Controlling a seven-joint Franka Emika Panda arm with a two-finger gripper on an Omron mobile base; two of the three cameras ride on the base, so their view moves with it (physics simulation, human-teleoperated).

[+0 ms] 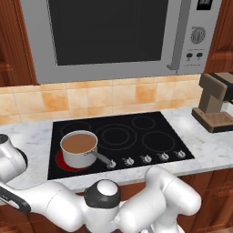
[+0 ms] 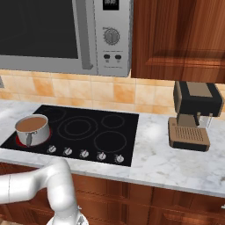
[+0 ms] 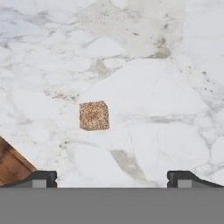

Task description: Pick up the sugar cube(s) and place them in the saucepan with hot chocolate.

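The tool (image 3: 112, 178) hung over the marble bench (image 3: 166, 65) with its two dark fingertips (image 3: 41, 178) spread wide and nothing between them, probably lined up for a descent. Just ahead of it lay a brown sugar cube (image 3: 93, 115), flat on the stone and slightly toward one fingertip, so a small sideways correction seemed needed. Farther off, on the black cooktop (image 1: 136, 136), the saucepan with hot chocolate (image 1: 79, 148) stood on the glowing front-left burner, its handle pointing toward the knobs (image 1: 146, 159).
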